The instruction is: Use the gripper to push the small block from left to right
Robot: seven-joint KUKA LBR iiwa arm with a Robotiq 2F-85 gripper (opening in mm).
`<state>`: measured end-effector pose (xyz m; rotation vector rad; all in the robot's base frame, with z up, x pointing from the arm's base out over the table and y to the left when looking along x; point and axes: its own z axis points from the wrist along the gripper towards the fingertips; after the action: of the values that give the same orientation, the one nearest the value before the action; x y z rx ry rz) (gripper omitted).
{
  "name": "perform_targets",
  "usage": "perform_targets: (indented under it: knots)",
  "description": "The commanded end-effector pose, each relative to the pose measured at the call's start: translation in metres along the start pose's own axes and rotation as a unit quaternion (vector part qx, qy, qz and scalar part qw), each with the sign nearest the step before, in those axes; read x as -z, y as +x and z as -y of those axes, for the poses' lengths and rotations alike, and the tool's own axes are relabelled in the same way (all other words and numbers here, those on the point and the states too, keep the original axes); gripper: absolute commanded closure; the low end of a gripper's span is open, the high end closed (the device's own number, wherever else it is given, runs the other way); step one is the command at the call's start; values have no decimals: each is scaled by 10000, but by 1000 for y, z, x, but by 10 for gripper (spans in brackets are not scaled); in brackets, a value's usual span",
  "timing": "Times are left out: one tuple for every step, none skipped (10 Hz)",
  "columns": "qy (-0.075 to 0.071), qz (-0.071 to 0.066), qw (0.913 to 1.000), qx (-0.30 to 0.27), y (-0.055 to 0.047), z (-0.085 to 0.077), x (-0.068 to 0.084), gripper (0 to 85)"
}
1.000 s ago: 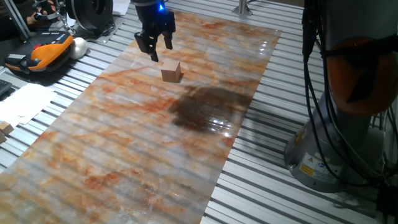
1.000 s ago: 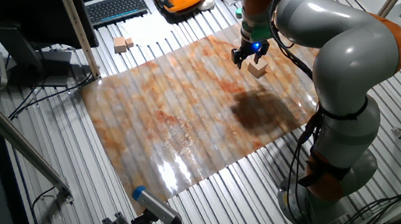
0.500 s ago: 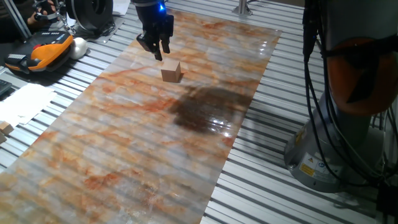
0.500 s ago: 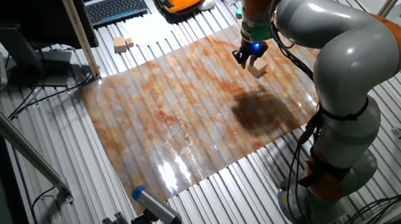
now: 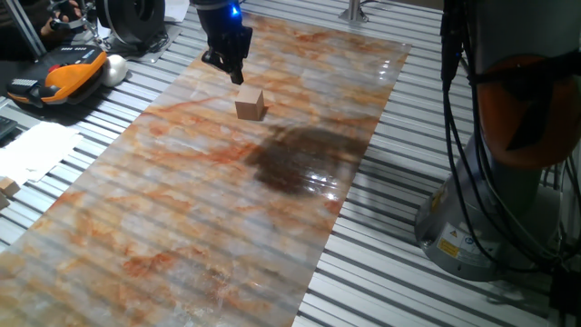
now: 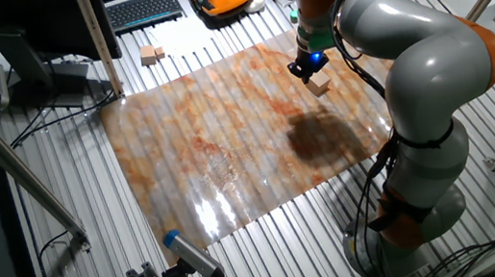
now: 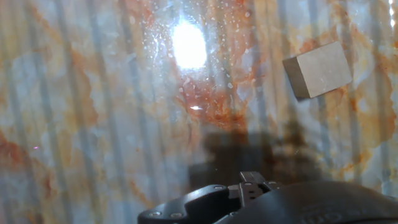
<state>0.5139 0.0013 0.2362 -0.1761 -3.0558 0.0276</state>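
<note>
Near far edge of marbled mat, small block sits untouched. Our gripper hovers just behind it, fingers pressed together. Approach step; next we lower beside block, sweep rightward.

Tool: fingers merged into one dark shape in one fixed view, gap unreadable; too small to read in the other fixed view; fingertips at bottom of frame in hand view.
Small block: partly covered by tool in the other fixed view; contact with tool unclear.
Orange-and-black device: whole, just inside left edge.
Robot base: cropped at right edge.
Tabletop: corners beyond frame.
</note>
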Motion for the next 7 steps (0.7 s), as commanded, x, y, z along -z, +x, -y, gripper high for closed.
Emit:
perform_targets:
  knots:
    - [1,-14,10000,0,0,0,0,850]
    - [-1,-29,10000,-22,0,0,0,850]
    - [-12,-37,10000,-60,0,0,0,850]
    - [-17,-30,10000,-30,0,0,0,850]
    - [-29,-31,10000,-76,0,0,0,850]
    - [-73,192,9996,-202,0,0,0,850]
    - [-181,298,9991,-247,0,0,0,850]
